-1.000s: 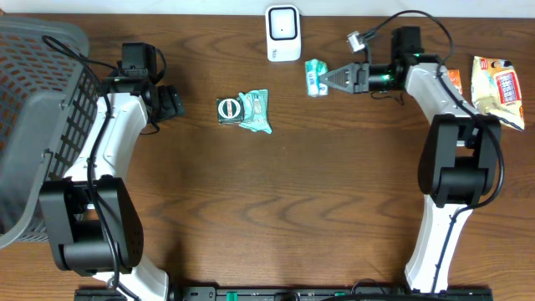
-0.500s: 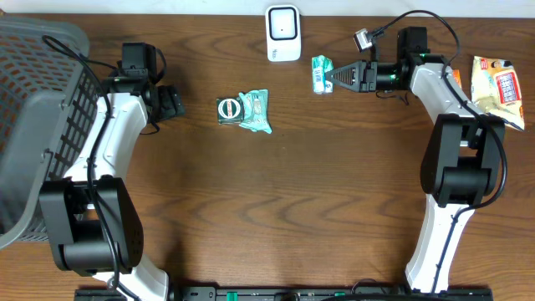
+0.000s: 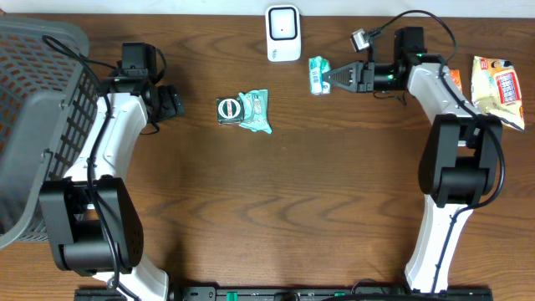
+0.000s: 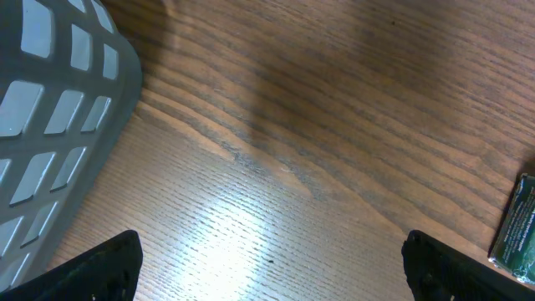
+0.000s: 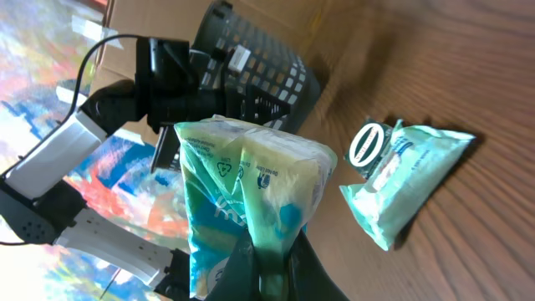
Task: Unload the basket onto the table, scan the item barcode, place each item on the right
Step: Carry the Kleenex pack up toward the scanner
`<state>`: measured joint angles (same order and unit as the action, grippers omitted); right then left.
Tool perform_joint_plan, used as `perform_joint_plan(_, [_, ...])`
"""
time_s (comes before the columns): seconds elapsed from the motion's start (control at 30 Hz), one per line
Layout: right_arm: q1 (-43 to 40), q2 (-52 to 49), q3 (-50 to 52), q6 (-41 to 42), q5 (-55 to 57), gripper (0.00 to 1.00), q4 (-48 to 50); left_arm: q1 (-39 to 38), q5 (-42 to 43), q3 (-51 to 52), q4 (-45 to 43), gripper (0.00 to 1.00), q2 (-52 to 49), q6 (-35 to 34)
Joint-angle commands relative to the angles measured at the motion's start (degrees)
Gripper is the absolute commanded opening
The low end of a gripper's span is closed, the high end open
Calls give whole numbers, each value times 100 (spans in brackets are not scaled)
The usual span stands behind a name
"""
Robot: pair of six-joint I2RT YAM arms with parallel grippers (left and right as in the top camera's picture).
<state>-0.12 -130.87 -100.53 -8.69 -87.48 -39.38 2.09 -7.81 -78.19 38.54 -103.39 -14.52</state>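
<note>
The right gripper (image 3: 334, 78) sits in the upper middle of the overhead view, its fingers pinched tight on one end of a small green and white packet (image 3: 316, 74). The packet is held just right of and slightly below the white scanner (image 3: 283, 33), which stands at the top centre edge of the wooden table (image 3: 276, 209); the two are close but apart. In the right wrist view the same packet (image 5: 251, 201) fills the centre, clamped at its lower end between the dark fingers (image 5: 294, 266). Behind it a green pouch (image 5: 410, 180) with a round label lies flat on the wood. In the overhead view that pouch (image 3: 247, 110) lies left of centre, well apart from the scanner. The left gripper (image 3: 171, 102) is in the upper left, its jaws spread wide and holding nothing, beside a grey basket (image 3: 33, 125) that fills the left edge. In the left wrist view its fingertips (image 4: 109, 263) show in the bottom corners over bare wood, with the basket (image 4: 50, 125) at the left and the pouch's edge (image 4: 518, 230) at the right. A yellow snack bag (image 3: 496, 90) lies at the upper right.
</note>
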Motion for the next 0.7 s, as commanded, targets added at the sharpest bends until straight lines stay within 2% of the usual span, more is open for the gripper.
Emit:
perform_joint_plan(0.0, [175,153,13,-146,-199,1,-2,0,-31,33,-2,98,-2,76])
perform_joint_plan(0.2, [267,153,13,17,393,1,-11,0,-31,33,-2,97,-2,76])
perform_joint_plan(0.27, [356,153,13,433,1285,1,-28,0,-31,33,0,98,-2,76])
perform_joint_plan(0.3, [470,155,13,841,2365,1,-74,0,-31,33,0,98,-2,76])
perform_joint_plan(0.33, [542,155,13,984,2876,1,-87,0,-31,33,0,97,-2,76])
perform_joint_plan(0.5, [883,310,-275,997,4817,1,-289,0,-31,33,0,97,-2,76])
perform_joint_plan(0.67, [1386,369,-1082,964,7820,2,-625,0,-31,33,0,98,-2,76])
